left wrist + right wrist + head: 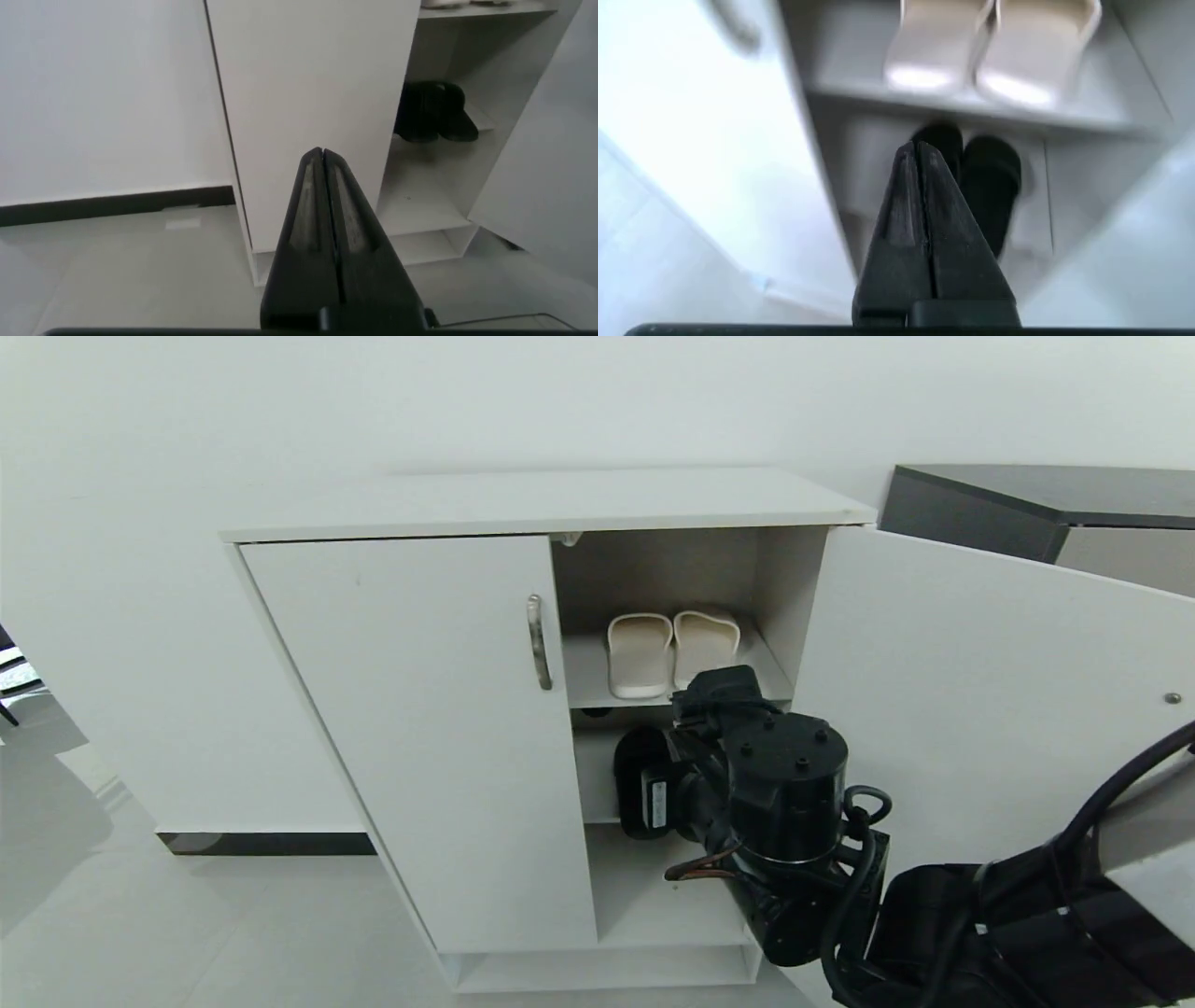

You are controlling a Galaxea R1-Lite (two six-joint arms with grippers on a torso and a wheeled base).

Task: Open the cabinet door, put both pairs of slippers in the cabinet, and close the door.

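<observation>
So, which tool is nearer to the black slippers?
Right. The right tool is close in front of the black slippers inside the cabinet; the left tool is farther back, outside it, facing the closed door.

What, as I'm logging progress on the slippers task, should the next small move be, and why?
Probably draw the shut right pincer back from the cabinet, so the open right door can be swung closed. Both pairs look stowed: beige slippers on the upper shelf, black slippers on the shelf below.
</observation>
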